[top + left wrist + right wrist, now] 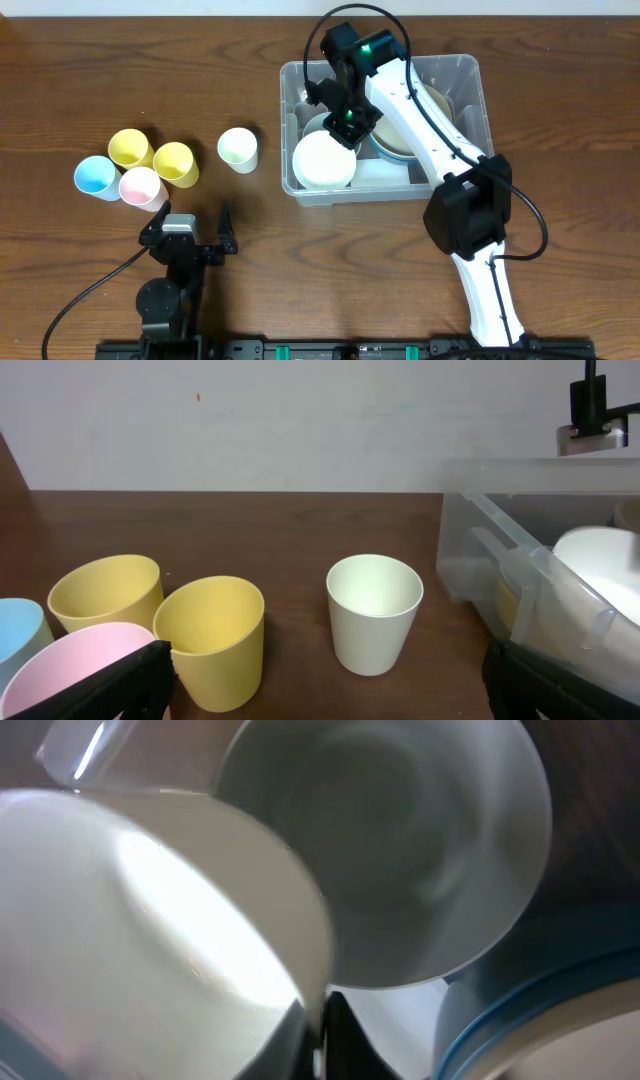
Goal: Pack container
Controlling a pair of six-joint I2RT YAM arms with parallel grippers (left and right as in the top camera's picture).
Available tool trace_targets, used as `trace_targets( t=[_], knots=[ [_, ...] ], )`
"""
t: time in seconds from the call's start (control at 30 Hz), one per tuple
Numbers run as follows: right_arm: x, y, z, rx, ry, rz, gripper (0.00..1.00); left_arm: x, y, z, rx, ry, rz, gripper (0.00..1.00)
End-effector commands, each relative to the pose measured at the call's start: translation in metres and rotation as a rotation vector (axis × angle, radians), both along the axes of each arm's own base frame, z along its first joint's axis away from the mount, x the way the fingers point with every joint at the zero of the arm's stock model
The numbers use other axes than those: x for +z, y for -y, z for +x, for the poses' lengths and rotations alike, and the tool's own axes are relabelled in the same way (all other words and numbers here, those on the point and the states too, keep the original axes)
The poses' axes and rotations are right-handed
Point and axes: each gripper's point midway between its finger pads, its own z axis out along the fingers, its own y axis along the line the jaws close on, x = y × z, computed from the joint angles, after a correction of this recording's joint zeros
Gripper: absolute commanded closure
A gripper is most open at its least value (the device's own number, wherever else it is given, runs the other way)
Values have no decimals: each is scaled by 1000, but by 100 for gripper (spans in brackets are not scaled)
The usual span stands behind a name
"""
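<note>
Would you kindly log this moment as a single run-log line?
right tool: inside container, at white bowl rim | left tool: open, empty | five cups outside container

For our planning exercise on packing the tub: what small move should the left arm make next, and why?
Probably move the left gripper forward and a little right toward the pale cup. Its jaws are wide open, the cup stands upright ahead of them, a little to the right, and it is the loose cup nearest the tub.
</note>
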Motion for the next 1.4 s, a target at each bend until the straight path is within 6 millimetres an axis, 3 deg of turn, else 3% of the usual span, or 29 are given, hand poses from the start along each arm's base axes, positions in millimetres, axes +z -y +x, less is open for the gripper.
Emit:
trace_targets(
  t=[0.0, 0.3, 0.43, 0.57, 0.93, 1.37],
  knots=[
    [-3, -3, 1, 4, 3, -2, 99, -16, 1, -1, -11, -45, 11, 2],
    [10, -10, 30, -144, 100, 48, 99, -16, 1, -1, -11, -45, 11, 2],
    [27, -1, 55, -277, 178, 58, 99, -16, 1, -1, -11, -45, 11, 2],
    [40, 8, 69, -338, 210, 81, 99, -16, 1, -1, -11, -45, 11, 2],
    [38, 9, 69, -347, 202, 81, 99, -16, 1, -1, -11, -45, 11, 2],
    [7, 12, 66, -349, 165, 52, 97, -16, 1, -1, -11, -45, 11, 2]
  ],
)
